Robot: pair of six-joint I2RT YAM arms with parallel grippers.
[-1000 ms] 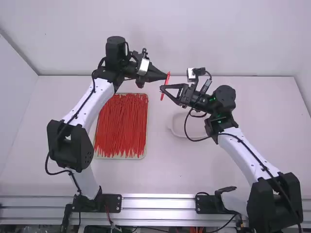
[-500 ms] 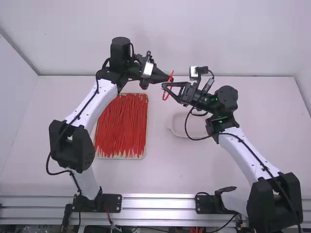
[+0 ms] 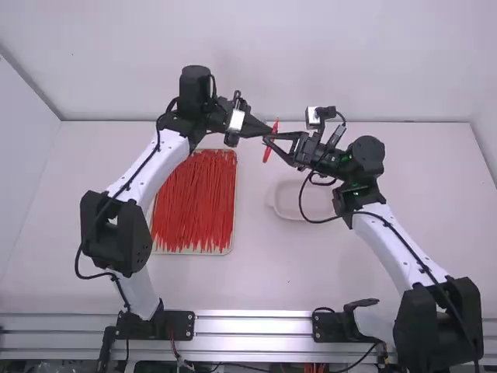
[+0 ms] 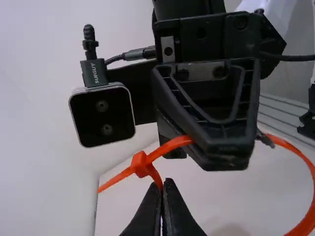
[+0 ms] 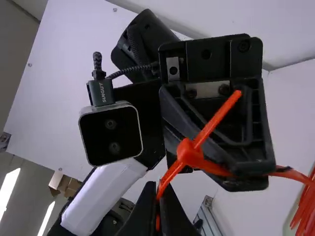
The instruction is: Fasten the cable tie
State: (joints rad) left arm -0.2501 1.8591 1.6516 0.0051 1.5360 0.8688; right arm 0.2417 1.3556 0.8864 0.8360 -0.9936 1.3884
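1. The white table (image 3: 435, 186) carries a tray (image 3: 232, 233) heaped with spare red ties (image 3: 194, 198). A white dish (image 3: 281, 203) sits near it.
2. Both arms meet tip to tip in the air above the table's far middle.
3. The left gripper (image 4: 162, 187) has its fingers pressed together on the cable tie (image 4: 141, 164), just beside the head.
4. The right gripper (image 5: 158, 191) pinches the strap just as tightly, also close to the head.
5. The tie hangs between them, clear of the table, and its strap curves away in a loop. The tail seems to be threaded through the head.
6. The tie is probably light, springy and slick. A firm hold on the head and a straight pull on the tail, gripped near the head, should keep it from slipping or twisting.
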